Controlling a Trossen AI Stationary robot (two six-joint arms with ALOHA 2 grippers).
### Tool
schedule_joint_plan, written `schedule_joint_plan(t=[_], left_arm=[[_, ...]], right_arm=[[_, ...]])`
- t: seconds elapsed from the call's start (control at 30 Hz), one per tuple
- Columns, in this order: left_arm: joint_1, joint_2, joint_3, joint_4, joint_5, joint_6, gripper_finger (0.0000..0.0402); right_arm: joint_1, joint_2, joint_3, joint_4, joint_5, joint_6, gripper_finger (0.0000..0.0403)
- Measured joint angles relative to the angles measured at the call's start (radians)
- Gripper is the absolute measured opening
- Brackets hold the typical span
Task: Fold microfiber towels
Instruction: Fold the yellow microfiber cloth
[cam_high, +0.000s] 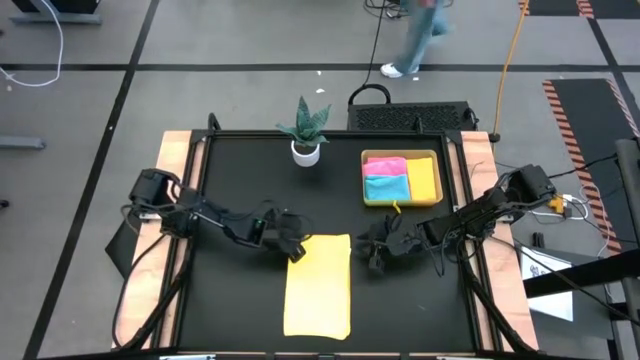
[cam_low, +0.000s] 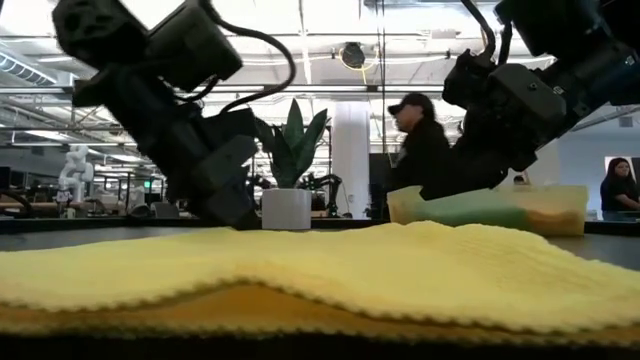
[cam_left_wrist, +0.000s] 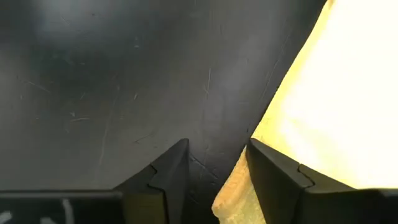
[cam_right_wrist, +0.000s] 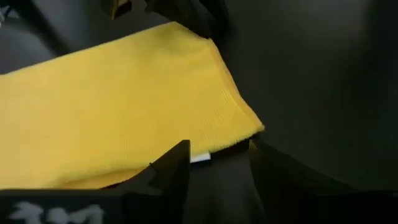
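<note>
Yellow towel lies folded between both parted grippers, left and right; tray behind.

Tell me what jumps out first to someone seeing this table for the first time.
The yellow towel lies folded into a long strip at the table's front middle. The left gripper and right gripper stand open at its far corners, holding nothing. At the back right, a yellow-green tray holds folded pink, light blue and yellow towels, beside a small potted plant.
</note>
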Motion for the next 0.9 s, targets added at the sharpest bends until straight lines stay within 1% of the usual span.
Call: schedule_joint_plan(t=[0.07, 0.17, 0.27, 0.37, 0.5, 0.67, 0.73, 0.8, 0.9], left_arm=[[-0.003, 0.000, -0.044, 0.087, -0.009, -0.004, 0.0155], [-0.003, 0.000, -0.089, 0.167, -0.005, -0.035, 0.0154], [-0.004, 0.000, -0.116, 0.203, -0.003, -0.058, 0.0153], [-0.010, 0.001, -0.130, 0.227, -0.003, -0.056, 0.0144], [-0.020, 0.003, -0.131, 0.246, -0.004, -0.024, 0.0111], [-0.022, 0.004, -0.131, 0.262, 0.002, 0.007, 0.0045], [-0.023, 0.004, -0.131, 0.266, 0.004, 0.013, 0.0017], [-0.024, 0.005, -0.131, 0.278, 0.009, 0.026, 0.0006], [-0.028, -0.014, -0.132, 0.282, 0.026, 0.043, 0.0011]], right_arm=[[-0.001, 0.000, 0.000, 0.007, 0.000, 0.001, 0.0160], [-0.001, 0.009, 0.000, 0.027, 0.002, 0.010, 0.0168], [-0.002, 0.032, 0.000, 0.074, 0.003, 0.017, 0.0181], [-0.013, 0.052, 0.000, 0.082, 0.003, 0.040, 0.0192], [-0.038, 0.077, 0.000, 0.083, 0.027, 0.076, 0.0196], [-0.056, 0.120, 0.000, 0.113, 0.019, 0.079, 0.0195], [-0.057, 0.139, 0.000, 0.142, -0.004, 0.079, 0.0195], [-0.056, 0.155, 0.000, 0.160, -0.006, 0.078, 0.0195], [-0.057, 0.172, 0.000, 0.173, -0.005, 0.078, 0.0195]])
